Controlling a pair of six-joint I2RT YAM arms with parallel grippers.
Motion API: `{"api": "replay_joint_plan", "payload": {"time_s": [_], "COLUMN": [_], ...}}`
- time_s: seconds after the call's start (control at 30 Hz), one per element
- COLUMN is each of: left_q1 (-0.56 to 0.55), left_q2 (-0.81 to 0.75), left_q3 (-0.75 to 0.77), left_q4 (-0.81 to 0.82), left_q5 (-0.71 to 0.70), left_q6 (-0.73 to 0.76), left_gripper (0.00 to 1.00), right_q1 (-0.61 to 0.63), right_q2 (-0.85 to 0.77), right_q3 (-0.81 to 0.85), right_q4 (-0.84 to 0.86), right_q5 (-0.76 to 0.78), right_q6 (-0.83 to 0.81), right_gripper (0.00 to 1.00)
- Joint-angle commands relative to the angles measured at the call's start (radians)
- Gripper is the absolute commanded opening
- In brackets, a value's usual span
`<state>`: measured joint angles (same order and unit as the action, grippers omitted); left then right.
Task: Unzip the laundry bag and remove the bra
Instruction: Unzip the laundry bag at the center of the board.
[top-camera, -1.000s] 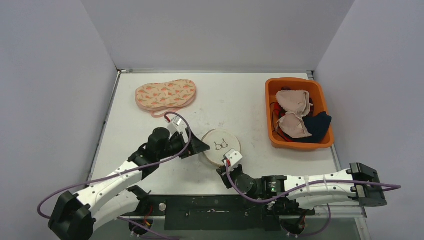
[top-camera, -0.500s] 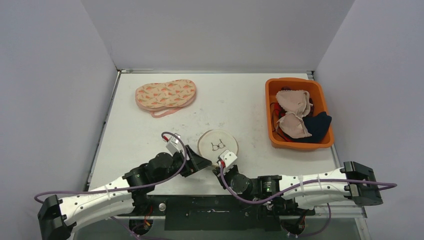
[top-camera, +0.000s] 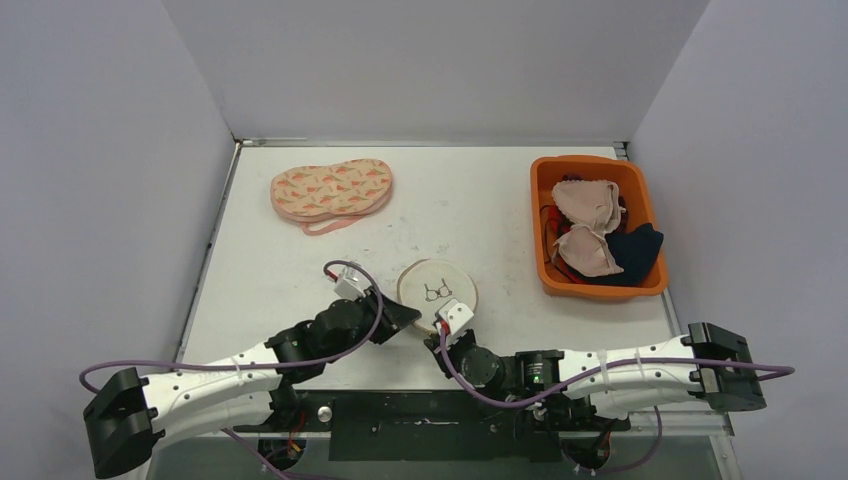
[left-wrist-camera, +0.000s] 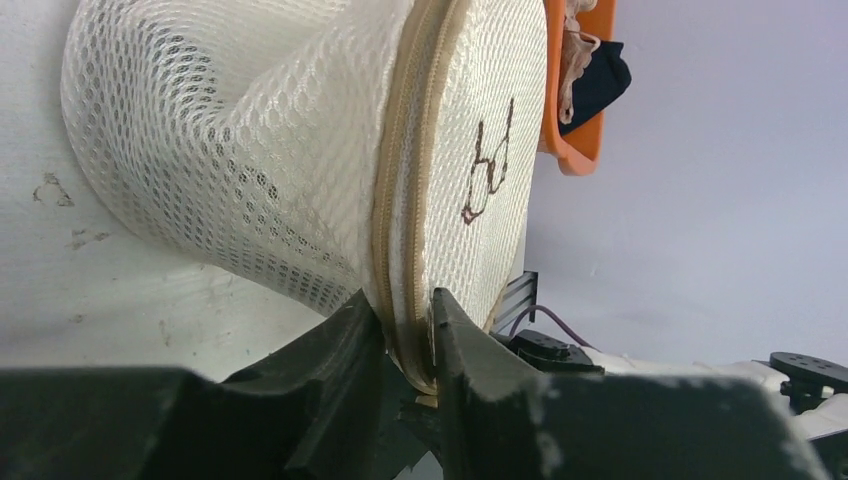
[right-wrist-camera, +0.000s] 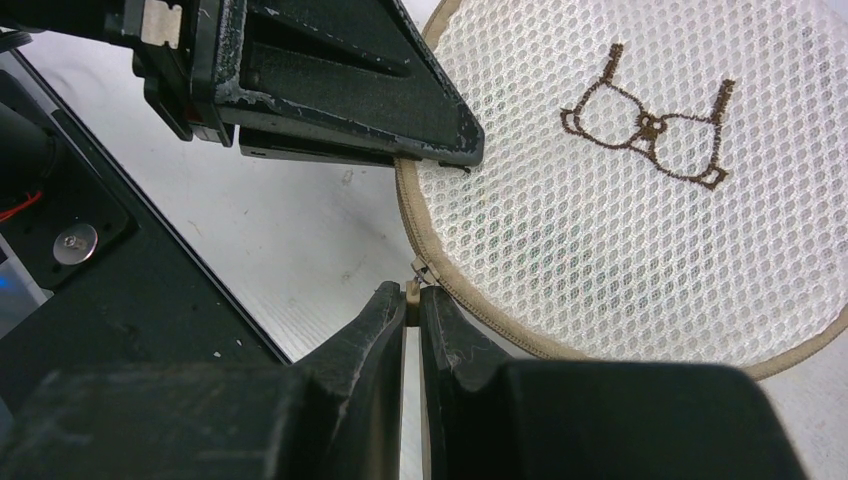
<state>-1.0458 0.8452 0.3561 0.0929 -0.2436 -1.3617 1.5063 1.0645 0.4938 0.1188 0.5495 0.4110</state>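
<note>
your left tool (left-wrist-camera: 408, 330) pinches the laundry bag (left-wrist-camera: 250, 150) at its rim and your right tool (right-wrist-camera: 412, 312) clamps the zipper pull (right-wrist-camera: 412, 291), but the zipper looks closed, so unzipping and emptying it both remain.

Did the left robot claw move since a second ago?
Yes. The left gripper drew back toward the arm bases, away from the carrot-print pouch, and closed on the laundry bag's rim.

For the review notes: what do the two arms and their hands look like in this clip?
The left arm and right arm both have white link shells joined by bulky black joints. A purple cable loops loosely along each arm. The left hand and right hand are black, with wedge-shaped, scuffed fingers. A small white block sits at each wrist.
</note>
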Motion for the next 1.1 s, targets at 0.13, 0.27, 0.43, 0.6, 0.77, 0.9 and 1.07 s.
{"api": "replay_joint_plan", "payload": {"time_s": [0.13, 0.27, 0.43, 0.6, 0.77, 0.9, 1.07], "left_q1": [0.041, 0.077, 0.129, 0.198, 0.240, 0.263, 0.271], "left_q2": [-0.042, -0.043, -0.048, -0.033, 0.026, 0.096, 0.194], "left_q3": [0.053, 0.052, 0.065, 0.085, 0.109, 0.166, 0.244], "left_q4": [0.007, 0.008, 0.009, 0.009, 0.036, 0.046, 0.071], "left_q5": [-0.039, 0.006, 0.109, 0.252, 0.388, 0.511, 0.625], "left_q6": [0.021, 0.034, 0.090, 0.157, 0.220, 0.296, 0.356], "left_gripper": [0.00, 0.00, 0.00, 0.00, 0.00, 0.00, 0.00], "right_q1": [0.005, 0.004, -0.017, -0.050, -0.054, -0.043, -0.032], "right_q2": [-0.044, -0.061, -0.088, -0.134, -0.153, -0.178, -0.214], "right_q3": [0.037, 0.035, 0.032, 0.014, 0.003, 0.004, -0.011], "right_q4": [-0.005, -0.041, -0.098, -0.116, -0.116, -0.150, -0.148], "right_q5": [0.029, 0.072, 0.126, 0.122, 0.122, 0.111, 0.101], "right_q6": [-0.012, -0.010, -0.005, -0.001, -0.015, -0.014, -0.002], "right_gripper": [0.05, 0.05, 0.05, 0.05, 0.05, 0.05, 0.05]}}
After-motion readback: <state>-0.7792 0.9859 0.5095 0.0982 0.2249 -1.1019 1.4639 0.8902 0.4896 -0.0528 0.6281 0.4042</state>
